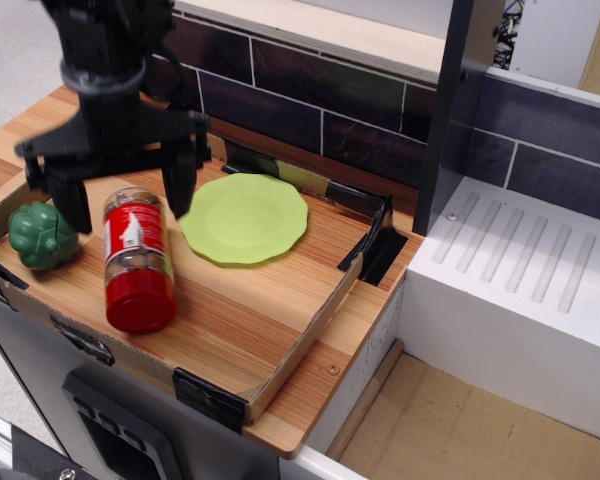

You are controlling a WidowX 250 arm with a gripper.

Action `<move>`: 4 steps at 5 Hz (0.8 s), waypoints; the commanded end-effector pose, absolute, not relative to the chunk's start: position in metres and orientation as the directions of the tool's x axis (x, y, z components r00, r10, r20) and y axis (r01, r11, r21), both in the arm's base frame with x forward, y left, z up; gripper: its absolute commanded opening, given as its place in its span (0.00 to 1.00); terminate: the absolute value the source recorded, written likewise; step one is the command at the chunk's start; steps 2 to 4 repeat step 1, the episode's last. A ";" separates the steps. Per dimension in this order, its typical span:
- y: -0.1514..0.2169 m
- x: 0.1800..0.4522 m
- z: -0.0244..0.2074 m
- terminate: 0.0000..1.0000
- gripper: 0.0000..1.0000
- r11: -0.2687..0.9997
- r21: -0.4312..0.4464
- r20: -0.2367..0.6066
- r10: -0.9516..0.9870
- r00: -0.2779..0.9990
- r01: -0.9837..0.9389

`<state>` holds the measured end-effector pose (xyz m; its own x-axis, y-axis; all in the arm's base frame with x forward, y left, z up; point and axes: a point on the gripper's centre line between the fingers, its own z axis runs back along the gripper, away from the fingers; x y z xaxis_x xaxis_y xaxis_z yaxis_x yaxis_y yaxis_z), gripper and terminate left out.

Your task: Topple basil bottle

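Hiding nothing: spread gripper (127, 200) above basil bottle (137, 260), arm cropped.

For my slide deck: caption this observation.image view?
Open end effector above basil bottle lying on wooden tray.

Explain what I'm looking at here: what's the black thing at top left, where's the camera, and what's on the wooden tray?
There is one view, from a camera above and to the side of a toy kitchen counter. The black thing is a robot arm's gripper, a two-fingered claw. Its fingers are spread and hold nothing. Just below it, the basil bottle, a clear jar with a red cap and a red-and-white label, lies on the wooden tray with its cap toward the camera. A green pepper toy sits left of it and a light green plate to its right. Dark tiles form the back wall, and a white ribbed drainboard is at right.
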<state>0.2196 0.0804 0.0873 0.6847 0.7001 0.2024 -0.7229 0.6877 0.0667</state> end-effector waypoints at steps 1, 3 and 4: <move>0.079 0.225 0.101 1.00 1.00 0.693 0.046 0.243 0.691 0.681 -0.719; 0.079 0.225 0.101 1.00 1.00 0.693 0.046 0.243 0.691 0.681 -0.719; 0.079 0.225 0.101 1.00 1.00 0.693 0.046 0.243 0.691 0.681 -0.719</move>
